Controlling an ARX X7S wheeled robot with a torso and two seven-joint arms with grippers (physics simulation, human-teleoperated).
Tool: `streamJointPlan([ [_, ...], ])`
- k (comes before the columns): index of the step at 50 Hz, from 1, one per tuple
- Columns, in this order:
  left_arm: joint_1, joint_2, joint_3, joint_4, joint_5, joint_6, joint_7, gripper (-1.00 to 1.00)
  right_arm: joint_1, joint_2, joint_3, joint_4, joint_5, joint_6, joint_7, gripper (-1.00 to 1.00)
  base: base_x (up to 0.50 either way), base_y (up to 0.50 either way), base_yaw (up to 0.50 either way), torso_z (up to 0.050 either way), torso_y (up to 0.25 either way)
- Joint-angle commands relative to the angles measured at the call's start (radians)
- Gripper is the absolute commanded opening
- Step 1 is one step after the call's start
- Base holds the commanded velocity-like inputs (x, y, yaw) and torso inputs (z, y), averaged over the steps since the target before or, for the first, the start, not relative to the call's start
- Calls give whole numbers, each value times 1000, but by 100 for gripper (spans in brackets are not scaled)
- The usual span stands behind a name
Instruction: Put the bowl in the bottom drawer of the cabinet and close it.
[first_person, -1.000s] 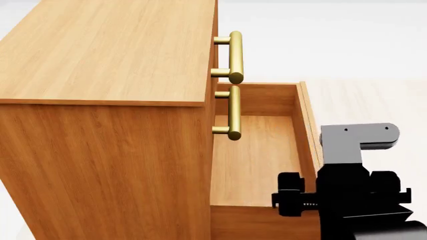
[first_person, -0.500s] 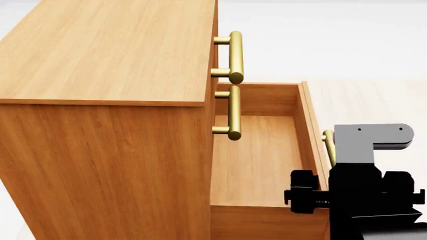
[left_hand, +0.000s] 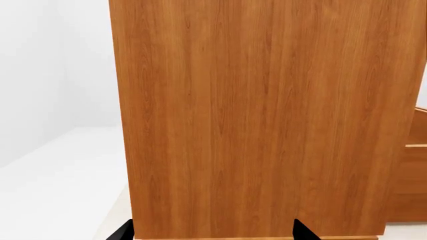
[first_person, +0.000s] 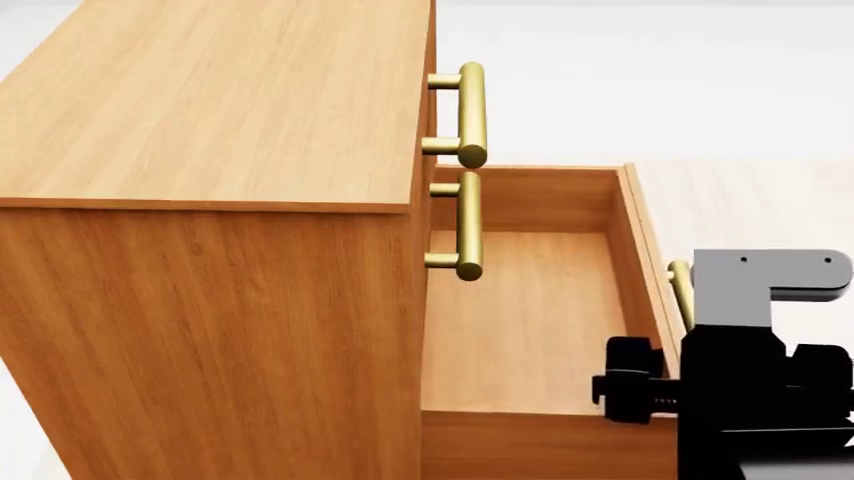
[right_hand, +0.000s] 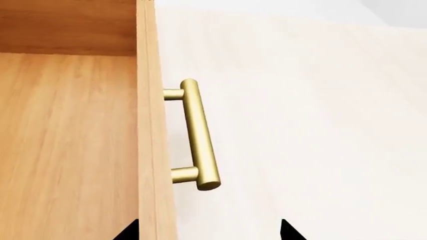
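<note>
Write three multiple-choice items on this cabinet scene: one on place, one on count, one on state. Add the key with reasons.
1. Where is the right hand?
A. Inside the drawer
B. At the bottom drawer's front, by its handle
C. On the cabinet top

2. How many brass handles show in the head view?
A. One
B. Two
C. Three

3. What state is the bottom drawer in?
A. Pulled out, with no bowl in the part seen
B. Shut
C. Pulled out, holding a bowl

Key: 1 B, the right wrist view shows both fingertips apart below the handle, one on each side of the front panel. 2 C, two on the upper drawers, one partly hidden behind the arm. 3 A, its visible floor is bare wood.
</note>
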Motion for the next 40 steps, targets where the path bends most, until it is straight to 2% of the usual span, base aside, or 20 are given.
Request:
streamJointPlan([
  [1,0,-2,4,1,1,0,-5,100,-5,17,4,50,-50,-33,9,100,0,0,0,0,0],
  [31,-2,-10,11,1,-3,2,-14,100,-4,28,-5,139,-72,-96,19,100,1,0,0,-1,0],
  [40,-3,-12,14,1,-3,2,-17,100,-46,30,80,-8,-4,-119,-15,100,1,0,0,0,0],
])
